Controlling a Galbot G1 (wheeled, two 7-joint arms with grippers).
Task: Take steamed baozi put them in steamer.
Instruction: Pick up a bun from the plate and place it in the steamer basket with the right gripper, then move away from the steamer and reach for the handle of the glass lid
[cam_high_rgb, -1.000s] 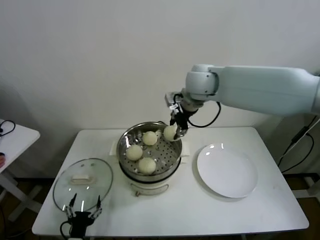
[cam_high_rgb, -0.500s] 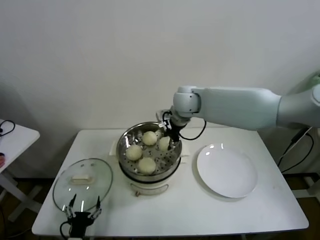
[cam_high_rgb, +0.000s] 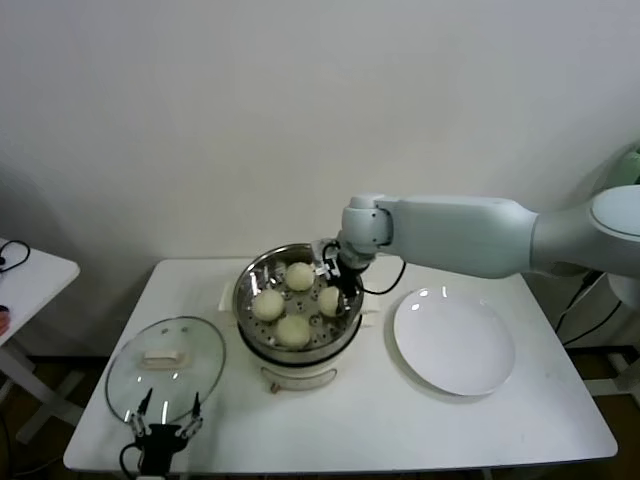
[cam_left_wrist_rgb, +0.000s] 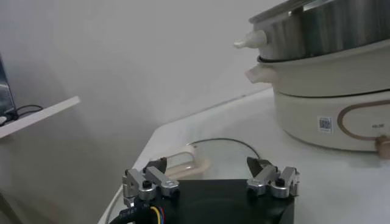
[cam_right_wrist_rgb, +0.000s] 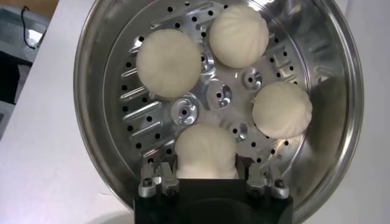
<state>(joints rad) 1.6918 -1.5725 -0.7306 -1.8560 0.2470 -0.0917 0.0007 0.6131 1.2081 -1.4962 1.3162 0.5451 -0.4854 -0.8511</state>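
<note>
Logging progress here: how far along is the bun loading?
Three buns already sit on the steamer tray. The right gripper holds the fourth bun low on the tray; only letting go remains. The plate is empty. The left gripper waits open by the lid.

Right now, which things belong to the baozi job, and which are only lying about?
Job: four steamed baozi in the steamer; right hand around the last one.
Lying about: glass lid, white plate, left hand parked near the lid.
</note>
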